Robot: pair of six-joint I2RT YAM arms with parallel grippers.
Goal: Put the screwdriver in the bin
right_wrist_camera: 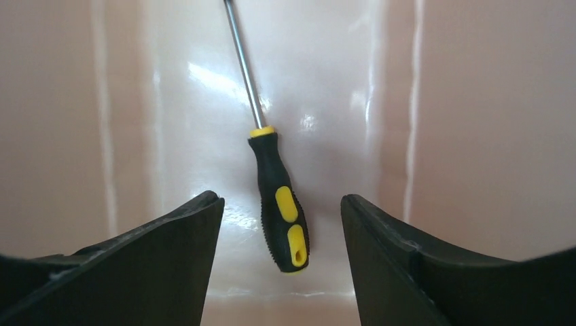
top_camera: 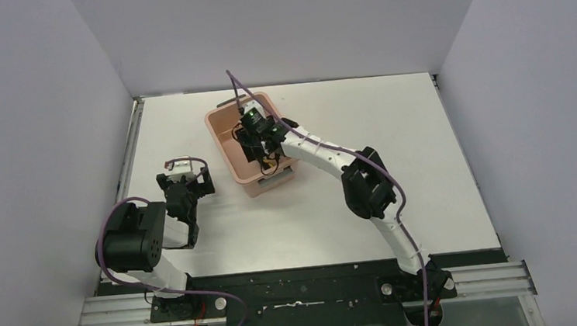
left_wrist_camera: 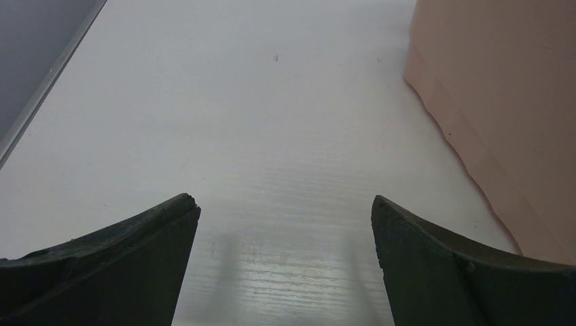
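Right wrist: screwdriver (right_wrist_camera: pixel 272 170) on bin (right_wrist_camera: pixel 475 136) floor, below right claw (right_wrist_camera: pixel 280 198) (spread)

You have a screwdriver (right_wrist_camera: pixel 280 204) with a black handle, yellow inlays and a yellow collar, its shaft silvery grey; the bin (right_wrist_camera: pixel 475 136) is glossy salmon-pink, and the table (left_wrist_camera: pixel 272 102) is white

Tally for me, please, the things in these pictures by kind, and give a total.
screwdriver: 1
bin: 1
Grippers: 2 (left gripper, right gripper, both open)
Total: 4
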